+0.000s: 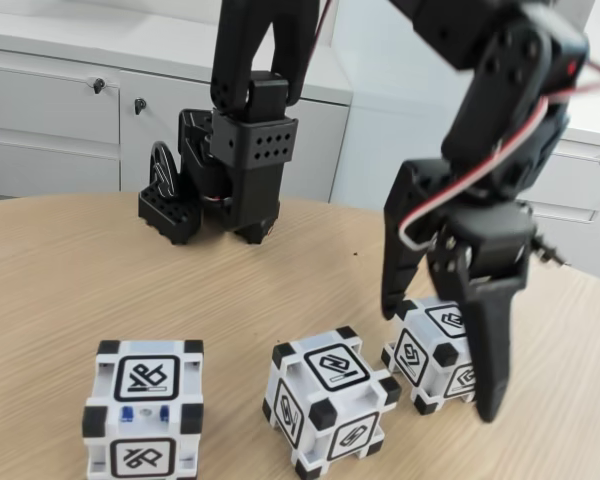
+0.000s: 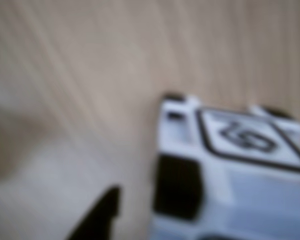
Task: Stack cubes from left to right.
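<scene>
Claw spread wide, straddling right cube, nothing clamped; one finger at the cube's far-left edge, the other hanging past its near-right face. Blurred in wrist view: same cube, dark fingertip just beside it. Nearest, left cube; then middle cube, close beside the right one. Behind, arm base on table. Risk: off-centre closing, cube twisting or nudging its neighbour.

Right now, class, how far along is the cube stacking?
Done: nothing; all three cubes sit separately on the table. In hand: the open claw straddles the right cube in the fixed view, not visibly clamped. Left: lifting it and stacking with the middle cube and left cube.
</scene>
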